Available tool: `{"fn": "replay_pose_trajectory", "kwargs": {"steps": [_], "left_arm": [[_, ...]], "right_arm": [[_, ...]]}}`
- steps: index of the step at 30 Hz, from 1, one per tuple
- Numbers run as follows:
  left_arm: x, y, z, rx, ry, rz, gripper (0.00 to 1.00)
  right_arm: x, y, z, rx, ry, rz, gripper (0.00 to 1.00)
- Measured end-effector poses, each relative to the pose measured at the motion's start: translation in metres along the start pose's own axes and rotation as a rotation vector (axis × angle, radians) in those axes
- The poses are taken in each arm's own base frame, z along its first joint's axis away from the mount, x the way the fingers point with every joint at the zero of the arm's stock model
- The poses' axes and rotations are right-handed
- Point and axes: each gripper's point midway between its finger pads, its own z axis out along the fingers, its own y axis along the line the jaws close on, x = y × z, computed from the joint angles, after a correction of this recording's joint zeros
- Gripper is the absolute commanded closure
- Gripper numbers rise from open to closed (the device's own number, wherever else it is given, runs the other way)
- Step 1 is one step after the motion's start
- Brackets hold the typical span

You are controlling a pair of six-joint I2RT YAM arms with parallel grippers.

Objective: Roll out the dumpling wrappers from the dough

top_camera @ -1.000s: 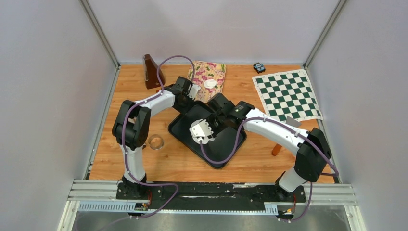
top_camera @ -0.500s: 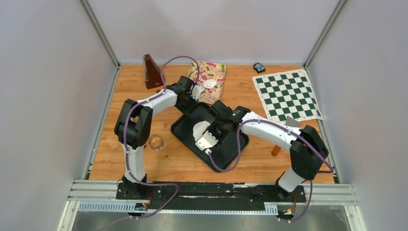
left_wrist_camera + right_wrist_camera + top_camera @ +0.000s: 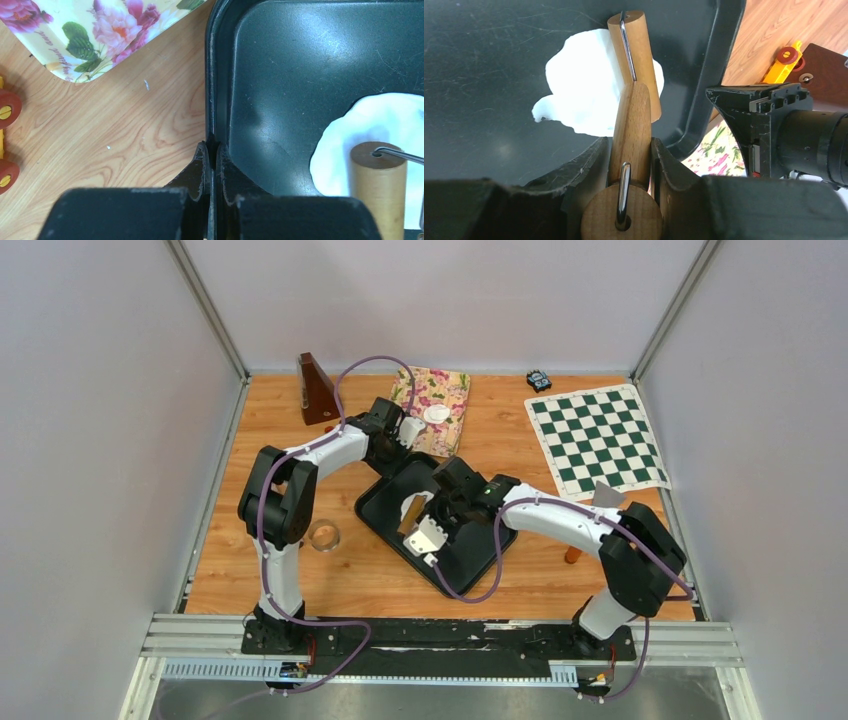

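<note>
Toward the near-left side of the table a clear ring cutter [image 3: 323, 535] lies unused. In the middle sits a black tray [image 3: 300, 60]. Over it the right gripper [image 3: 629, 152] has its fingers clamped on the handle of a wooden roller [image 3: 634, 60], whose drum rests on the dough [image 3: 584, 90], a flat, ragged white sheet on the tray floor. At the tray's far-left rim the left gripper [image 3: 211, 156] pinches the rim with its fingers narrow, bracing the tray. This looks like the flattening step. The next move calls for even strokes across the sheet without dragging it. At the far edge, one round wrapper [image 3: 436, 413] lies on a flowered tray [image 3: 448, 390].
</note>
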Motion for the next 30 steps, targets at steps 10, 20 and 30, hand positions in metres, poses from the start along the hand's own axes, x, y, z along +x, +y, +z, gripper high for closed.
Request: {"fn": "replay_pose_trajectory", "kwargs": {"steps": [10,20,30], "left_arm": [[0.0,0.0,0.0,0.001,0.0,0.0,1.0],[-0.001,-0.001,0.0,0.007,-0.003,0.001,1.0],[-0.002,-0.007,0.0,0.031,-0.008,0.004,1.0]], "right_arm": [[0.0,-0.004,0.007,0.028,-0.011,-0.009,1.0],[0.003,0.027,-0.009,0.019,-0.006,-0.015,1.0],[0.002,0.041,-0.018,-0.004,-0.01,-0.002,1.0]]}}
